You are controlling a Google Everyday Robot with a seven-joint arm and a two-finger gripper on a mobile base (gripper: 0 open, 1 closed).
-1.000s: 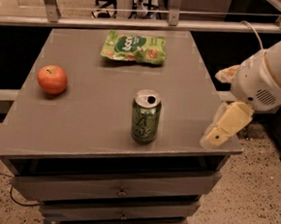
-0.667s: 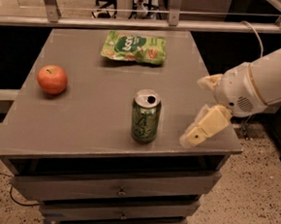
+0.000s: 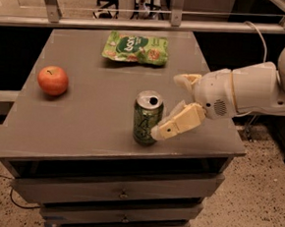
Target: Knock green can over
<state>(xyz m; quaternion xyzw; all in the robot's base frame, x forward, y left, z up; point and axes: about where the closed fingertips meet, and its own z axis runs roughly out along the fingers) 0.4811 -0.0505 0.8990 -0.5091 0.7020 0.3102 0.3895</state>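
Grey tabletop (image 3: 82,125) fills most of the view, the flat top of a cabinet with drawers (image 3: 121,195) stacked under its front edge, standing on a speckled floor (image 3: 253,203) with a metal rail (image 3: 139,24) running behind it. From the right a bulky white arm (image 3: 248,89) reaches in over the tabletop's right edge, and a pale cable (image 3: 259,38) loops up behind it. At the arm's end the gripper (image 3: 166,106) sits low over the right part of the tabletop, its two cream fingers (image 3: 181,122) spread well apart and holding nothing between them. The nearer finger slants down and to the left, and its tip touches the lower right side of the green can. The farther finger points left, behind and to the right of the can, apart from it. A flat green snack bag (image 3: 134,48) lies near the back edge, about the middle, well apart from everything else. The green can (image 3: 147,120) stands upright close to the front edge, a little right of centre, with its silver top and dark opening facing up and pale swirls on its side. A red-orange apple (image 3: 53,80) rests on the left part of the tabletop, well apart from the can and the gripper.
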